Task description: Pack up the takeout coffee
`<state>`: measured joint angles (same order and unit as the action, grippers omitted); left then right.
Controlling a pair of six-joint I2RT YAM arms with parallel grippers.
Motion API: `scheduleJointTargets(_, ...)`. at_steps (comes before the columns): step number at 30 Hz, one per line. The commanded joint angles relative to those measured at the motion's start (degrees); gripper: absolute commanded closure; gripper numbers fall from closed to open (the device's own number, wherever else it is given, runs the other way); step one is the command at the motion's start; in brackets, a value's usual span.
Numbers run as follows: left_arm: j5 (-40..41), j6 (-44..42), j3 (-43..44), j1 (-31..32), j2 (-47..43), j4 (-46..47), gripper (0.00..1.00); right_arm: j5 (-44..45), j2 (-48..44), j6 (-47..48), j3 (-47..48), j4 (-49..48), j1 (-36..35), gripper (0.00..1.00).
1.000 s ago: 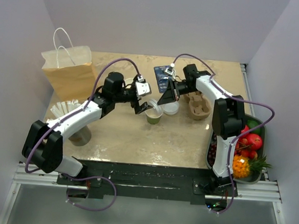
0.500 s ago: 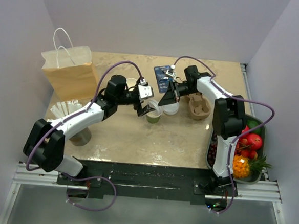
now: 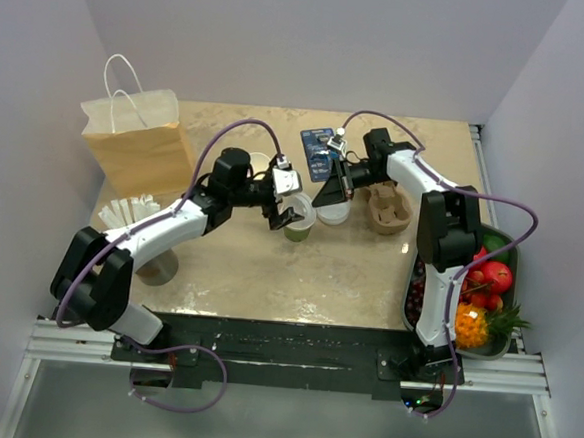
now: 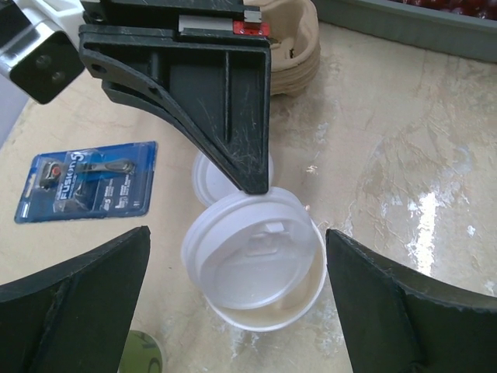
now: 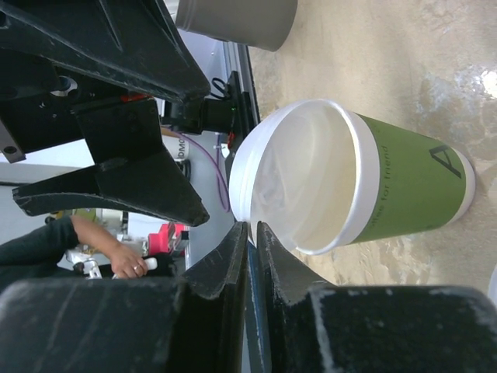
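Observation:
The takeout coffee cup [image 3: 299, 232], olive-green with a cream rim band [image 5: 411, 194], stands upright at mid-table. Its round white lid [image 4: 252, 249] lies tilted on the cup's mouth, one edge raised, not seated. My right gripper [image 3: 316, 203] is just starting to open at the lid's raised edge; in the right wrist view [image 5: 250, 227] the jaws are barely apart by the rim. My left gripper [image 3: 292, 217] is open, its two fingers [image 4: 85, 303] wide apart on either side of the cup without touching it.
More white lids [image 3: 335, 213] and a pulp cup carrier [image 3: 386, 208] lie right of the cup. A blue razor pack [image 3: 317, 146] lies behind. A brown paper bag [image 3: 137, 143] stands back left. A fruit tray [image 3: 492, 293] is at right, and a grey cup [image 3: 158, 266] at left.
My left gripper has moved right and closed in until its open fingers straddle the cup. My right gripper has started to open by the tilted lid with almost no movement.

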<state>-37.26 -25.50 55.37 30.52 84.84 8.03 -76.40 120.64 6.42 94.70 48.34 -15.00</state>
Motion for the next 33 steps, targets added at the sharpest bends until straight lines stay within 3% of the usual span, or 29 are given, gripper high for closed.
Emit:
scheduleJointTargets(1, -3.70, 0.10, 0.96, 0.50, 1.12, 1.02, 0.01, -0.41, -0.23, -0.53, -0.12, -0.96, 0.59, 0.85)
scheduleJointTargets(33, -4.14, -1.31, 2.90, 0.68, 4.90, -2.32, 0.05, 1.69, 3.64, 0.09, 3.39, -0.17, 0.77, 0.77)
